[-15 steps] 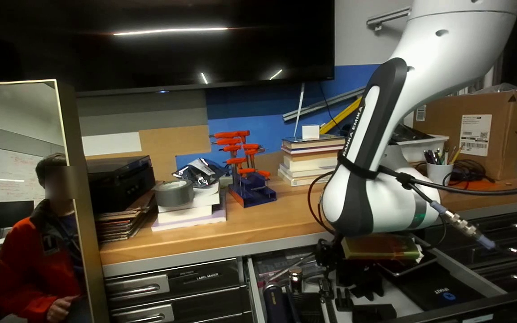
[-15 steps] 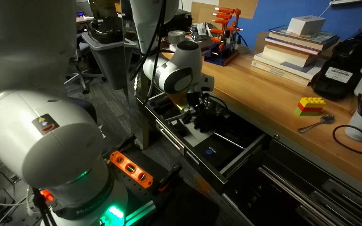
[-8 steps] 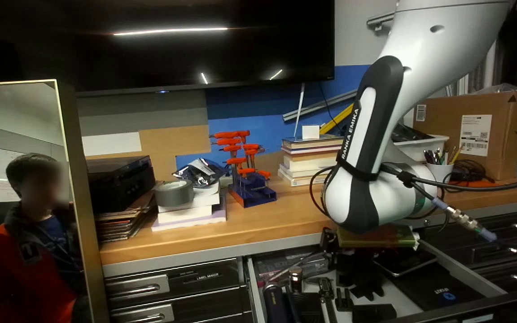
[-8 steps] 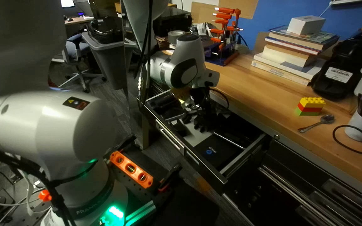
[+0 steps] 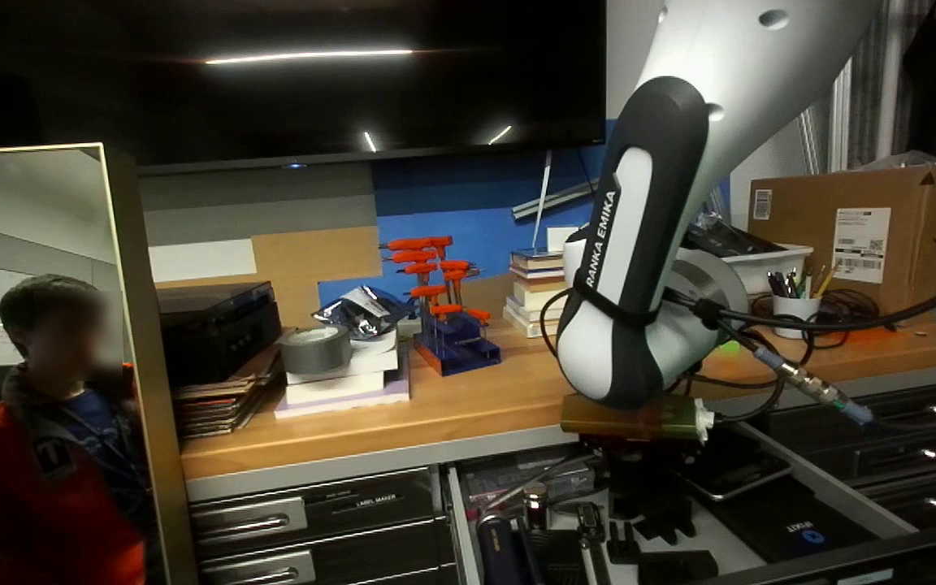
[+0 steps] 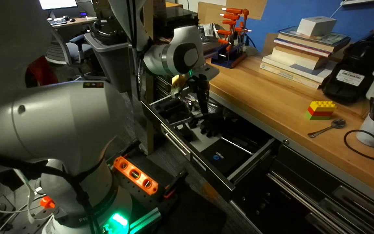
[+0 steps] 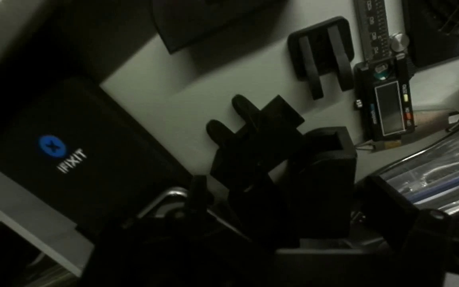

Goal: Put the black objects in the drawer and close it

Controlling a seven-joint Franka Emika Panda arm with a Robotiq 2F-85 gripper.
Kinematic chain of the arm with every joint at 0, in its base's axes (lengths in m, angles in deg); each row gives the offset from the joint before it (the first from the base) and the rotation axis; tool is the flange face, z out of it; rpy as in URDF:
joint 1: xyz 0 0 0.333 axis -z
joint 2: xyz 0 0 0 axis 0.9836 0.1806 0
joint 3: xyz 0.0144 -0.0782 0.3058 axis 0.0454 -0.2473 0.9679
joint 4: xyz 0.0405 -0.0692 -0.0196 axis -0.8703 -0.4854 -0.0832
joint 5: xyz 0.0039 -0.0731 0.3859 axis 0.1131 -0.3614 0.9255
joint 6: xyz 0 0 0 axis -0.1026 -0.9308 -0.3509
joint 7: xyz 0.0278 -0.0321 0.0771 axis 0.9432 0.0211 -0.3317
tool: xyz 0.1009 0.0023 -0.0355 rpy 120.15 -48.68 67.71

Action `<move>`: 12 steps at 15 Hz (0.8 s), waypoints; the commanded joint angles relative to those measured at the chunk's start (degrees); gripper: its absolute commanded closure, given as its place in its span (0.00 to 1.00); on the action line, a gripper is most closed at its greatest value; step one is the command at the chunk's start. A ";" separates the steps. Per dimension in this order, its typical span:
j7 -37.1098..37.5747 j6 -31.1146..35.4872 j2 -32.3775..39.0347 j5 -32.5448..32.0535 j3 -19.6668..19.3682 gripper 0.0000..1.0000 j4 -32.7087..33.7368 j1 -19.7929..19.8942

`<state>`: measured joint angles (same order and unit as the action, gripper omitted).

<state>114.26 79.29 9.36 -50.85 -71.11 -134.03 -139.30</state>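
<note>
Hovering empty, jaws apart, the claw (image 7: 287,189) had black pieces (image 7: 267,137) at its twelve o'clock in the wrist view, apparently all in the drawer (image 6: 252,161), whose closing remained.

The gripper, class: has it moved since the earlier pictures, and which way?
Yes: upward. In an exterior view, the gripper shows higher over the open drawer, which has stayed put.

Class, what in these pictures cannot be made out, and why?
Black pieces: borders between some lost in darkness, wrist view.
Calipers: one end cut off by top edge, wrist view.
Cardboard box: cut off by right edge, in an exterior view.
Person's face: blurred, in an exterior view.
</note>
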 commanded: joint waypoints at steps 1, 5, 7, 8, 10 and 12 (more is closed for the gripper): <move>14.41 -9.25 -3.17 -6.94 -5.66 0.00 -0.52 -6.22; 26.41 -16.43 -8.45 -13.08 -4.58 0.00 -2.38 -5.70; 31.39 -18.95 -11.51 -15.56 -2.80 0.00 -3.42 -4.17; 34.23 -20.28 -13.06 -16.68 -1.67 0.00 -4.00 -3.37; 39.48 -22.53 -16.29 -18.22 1.76 0.00 -5.17 -0.30; 43.97 -22.79 -18.87 -18.65 7.06 0.00 -6.95 4.66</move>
<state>151.21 58.08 -2.57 -66.75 -70.33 -138.08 -141.21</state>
